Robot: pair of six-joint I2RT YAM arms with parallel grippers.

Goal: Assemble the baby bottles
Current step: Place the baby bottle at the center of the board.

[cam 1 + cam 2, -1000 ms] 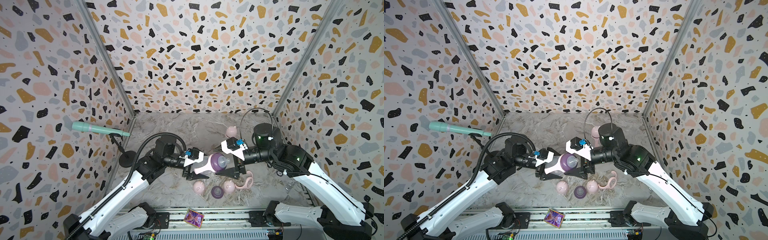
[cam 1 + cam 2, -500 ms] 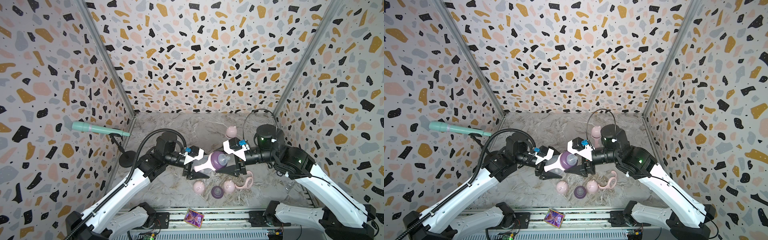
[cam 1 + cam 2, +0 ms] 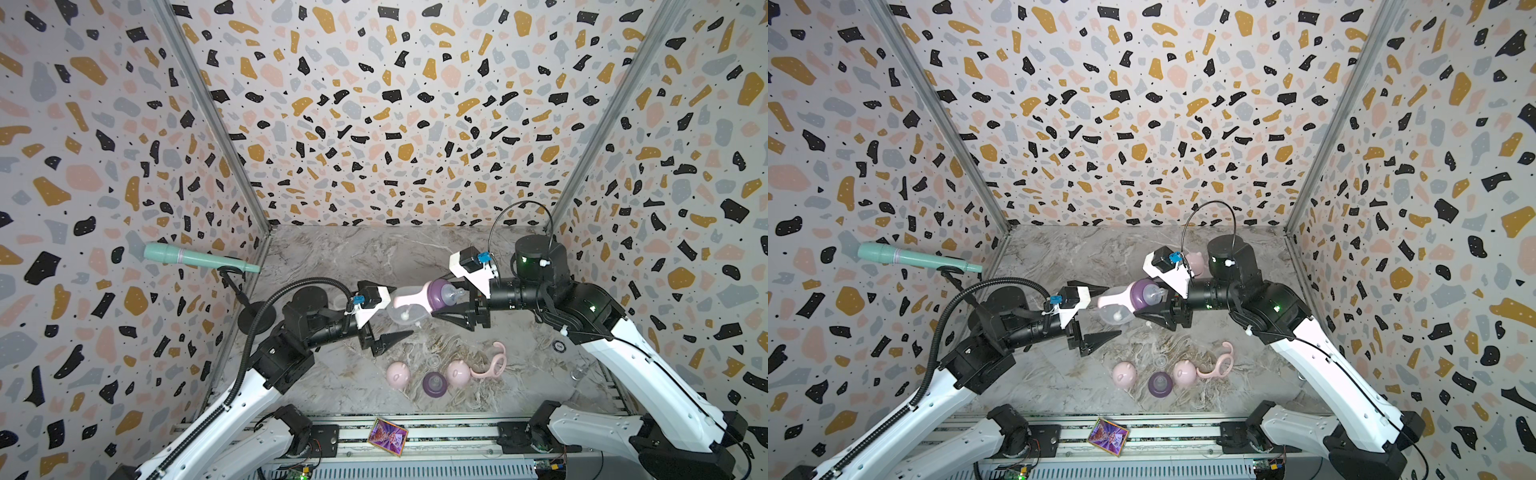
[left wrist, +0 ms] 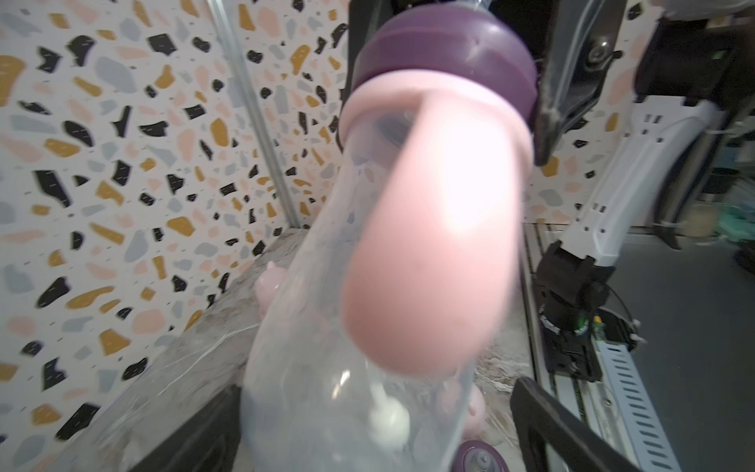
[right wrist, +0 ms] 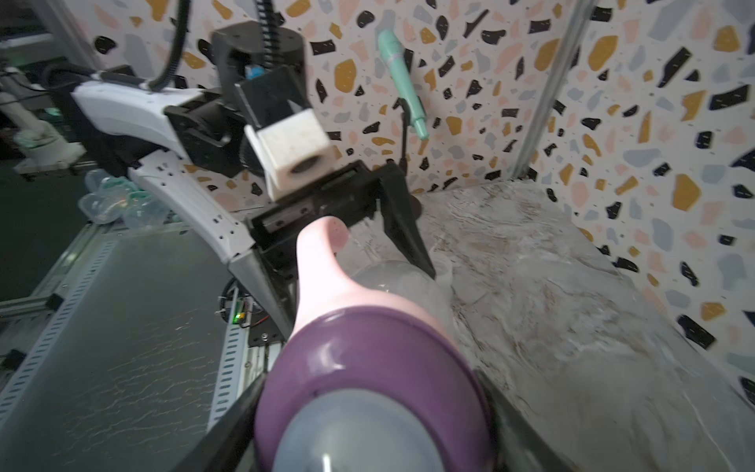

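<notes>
While the left gripper (image 3: 402, 311) gapes empty around the clear base of the bottle (image 3: 400, 319), the right gripper (image 3: 449, 300) pinches its purple ring (image 3: 436, 291) in mid-air above the table (image 3: 332, 257), and should hold level as the left backs off past the handle (image 3: 409, 297).

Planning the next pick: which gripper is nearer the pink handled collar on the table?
Right. The right gripper, holding the bottle, hovers just behind the collar; the open left gripper is farther off, to its left.

A clear baby bottle (image 3: 402, 312) with pink handled collar (image 3: 409, 296) and purple teat ring (image 3: 436, 294) hangs nearly level above the marble table (image 3: 332, 374). Below lie two pink dome caps (image 3: 398, 375), a loose purple ring (image 3: 434, 383) between them, and a loose pink collar (image 3: 492, 362).
</notes>
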